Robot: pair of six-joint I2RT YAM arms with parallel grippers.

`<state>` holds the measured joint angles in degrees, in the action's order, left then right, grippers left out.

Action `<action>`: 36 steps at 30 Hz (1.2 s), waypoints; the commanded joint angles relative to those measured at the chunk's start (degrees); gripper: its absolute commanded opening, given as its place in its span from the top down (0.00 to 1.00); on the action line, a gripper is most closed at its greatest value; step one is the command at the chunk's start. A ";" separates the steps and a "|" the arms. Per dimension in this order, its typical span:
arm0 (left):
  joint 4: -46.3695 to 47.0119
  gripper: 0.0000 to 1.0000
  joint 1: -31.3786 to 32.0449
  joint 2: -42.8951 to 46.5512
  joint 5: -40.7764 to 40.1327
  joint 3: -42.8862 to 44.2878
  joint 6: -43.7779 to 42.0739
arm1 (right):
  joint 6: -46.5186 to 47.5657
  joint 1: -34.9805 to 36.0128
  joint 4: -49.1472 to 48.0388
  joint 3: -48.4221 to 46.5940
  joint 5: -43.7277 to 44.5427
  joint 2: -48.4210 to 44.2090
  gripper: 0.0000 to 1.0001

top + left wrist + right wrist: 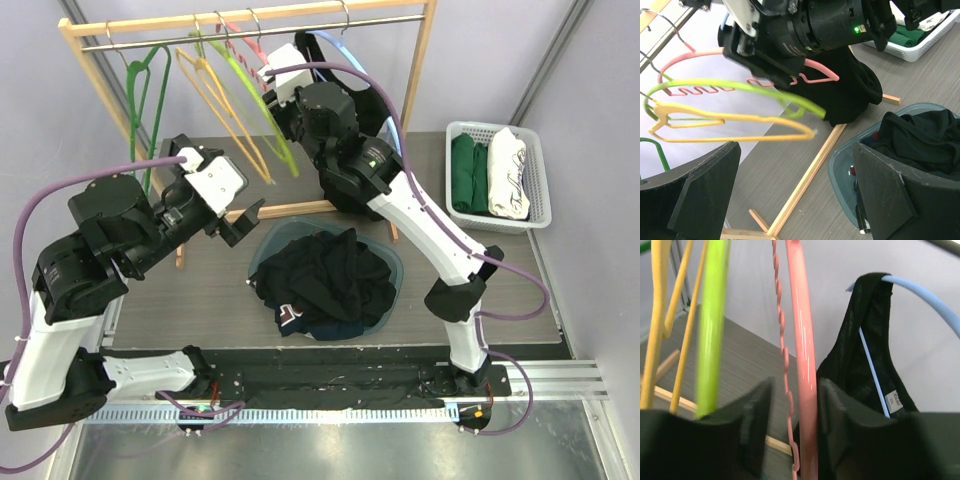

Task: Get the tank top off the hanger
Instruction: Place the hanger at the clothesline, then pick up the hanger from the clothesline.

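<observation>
Tank top (pixel 850 360), black, hangs on the light blue hanger (pixel 925 297) at the upper right of the right wrist view. The right gripper (pixel 795 390) has its fingers apart, one on each side of the pink hanger (pixel 802 315), just left of the garment. The left gripper (pixel 240 222), spread wide and empty, hovers left of centre in the top view, above the counter (pixel 200 290).

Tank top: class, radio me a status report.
Left pincer open, empty. Right pincer open, straddling the pink hanger. Black tank top on blue hanger, ungripped. In the way: that pink hanger.
</observation>
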<state>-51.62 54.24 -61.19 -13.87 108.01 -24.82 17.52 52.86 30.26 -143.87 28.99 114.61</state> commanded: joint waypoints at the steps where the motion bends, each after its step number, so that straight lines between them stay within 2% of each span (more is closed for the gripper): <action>1: 3.28 0.00 -0.36 -0.51 0.16 0.63 0.65 | -2.31 0.14 1.89 2.81 0.81 -8.42 0.39; 2: 3.28 0.00 -0.36 -0.68 0.16 0.63 0.56 | -3.44 0.14 3.21 2.20 0.11 -9.48 0.31; 3: 3.36 0.00 -0.45 -0.69 0.16 0.63 0.65 | -3.89 0.14 4.18 2.45 0.10 -12.36 0.30; 10: 3.36 0.00 -0.45 -1.48 0.42 1.07 0.39 | -4.42 -2.58 4.46 10.71 -0.96 -25.37 0.26; 14: 3.28 0.00 -0.45 -1.57 0.51 1.42 0.21 | -5.30 -8.99 3.23 16.59 -2.01 -29.52 0.25; 18: 3.19 0.00 -0.36 -2.35 1.04 2.03 0.47 | -6.18 -14.79 2.79 19.15 -6.83 -29.71 0.20; 23: 2.49 0.00 -0.45 -2.62 1.30 3.09 0.30 | -6.09 -16.47 3.14 20.12 -9.04 -28.39 0.01; 35: 2.48 0.01 -0.45 -3.15 1.65 3.26 -0.32 | -13.74 -23.59 3.40 20.74 -24.50 -25.66 0.00; 36: 2.40 0.01 -0.45 -3.15 1.65 3.26 -0.32 | -14.35 -23.68 3.40 20.74 -24.86 -25.49 0.03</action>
<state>-50.89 54.06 -64.14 -12.93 109.43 -24.53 6.63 29.69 36.01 -122.21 9.50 90.11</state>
